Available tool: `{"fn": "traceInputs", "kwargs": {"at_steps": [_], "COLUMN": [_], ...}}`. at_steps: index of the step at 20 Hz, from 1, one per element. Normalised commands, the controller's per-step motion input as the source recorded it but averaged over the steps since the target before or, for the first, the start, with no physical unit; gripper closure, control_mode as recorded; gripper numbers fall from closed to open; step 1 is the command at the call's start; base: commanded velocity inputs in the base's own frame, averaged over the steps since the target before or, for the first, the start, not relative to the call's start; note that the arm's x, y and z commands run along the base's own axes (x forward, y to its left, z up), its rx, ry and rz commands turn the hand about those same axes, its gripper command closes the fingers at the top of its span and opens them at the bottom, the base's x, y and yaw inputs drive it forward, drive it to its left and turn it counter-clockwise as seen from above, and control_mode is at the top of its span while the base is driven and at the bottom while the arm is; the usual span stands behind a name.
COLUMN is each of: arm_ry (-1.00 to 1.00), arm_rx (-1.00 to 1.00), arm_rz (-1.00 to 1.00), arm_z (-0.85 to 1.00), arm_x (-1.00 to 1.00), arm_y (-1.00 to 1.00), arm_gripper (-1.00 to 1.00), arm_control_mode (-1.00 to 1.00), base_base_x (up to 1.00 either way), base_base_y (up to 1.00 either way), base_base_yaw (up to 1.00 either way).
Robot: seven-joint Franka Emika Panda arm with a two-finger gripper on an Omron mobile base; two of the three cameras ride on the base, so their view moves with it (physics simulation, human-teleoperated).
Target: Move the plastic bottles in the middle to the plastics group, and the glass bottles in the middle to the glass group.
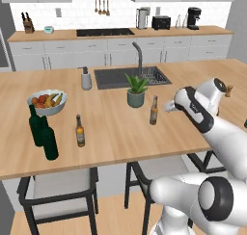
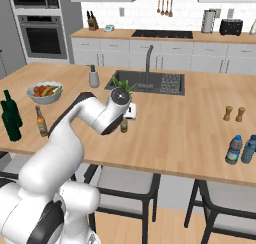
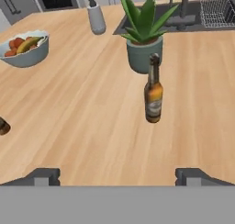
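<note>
Hand view: the fingers (image 3: pixel 117 176) stand wide open and empty, short of a brown beer bottle (image 3: pixel 153 90) that stands upright on the wooden surface (image 3: pixel 82 103), just in front of a potted plant (image 3: pixel 144 35). In the left base view two dark green wine bottles (image 1: pixel 42 133) stand close together at the near left beside a small amber beer bottle (image 1: pixel 80 131), with a fruit bowl (image 1: pixel 47 102) behind them. In the right base view two plastic bottles (image 2: pixel 240 149) stand at the near right edge.
</note>
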Motion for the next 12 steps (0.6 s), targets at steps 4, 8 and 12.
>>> {"fn": "traceInputs", "kwargs": {"at_steps": [4, 8, 12], "arm_ry": [-0.05, -0.09, -0.08], "arm_rx": [-0.03, -0.01, -0.02], "arm_rz": [-0.07, -0.06, -0.07], "arm_z": [-0.01, 0.00, 0.00], "arm_x": [0.17, 0.29, 0.42], "arm_y": [-0.27, 0.00, 0.00], "arm_gripper": [-1.00, -1.00, -1.00], "arm_control_mode": [-1.00, -1.00, -1.00], "base_base_x": [0.00, 0.00, 0.00], "base_base_y": [0.00, 0.00, 0.00], "base_base_yaw": [0.00, 0.00, 0.00]}}
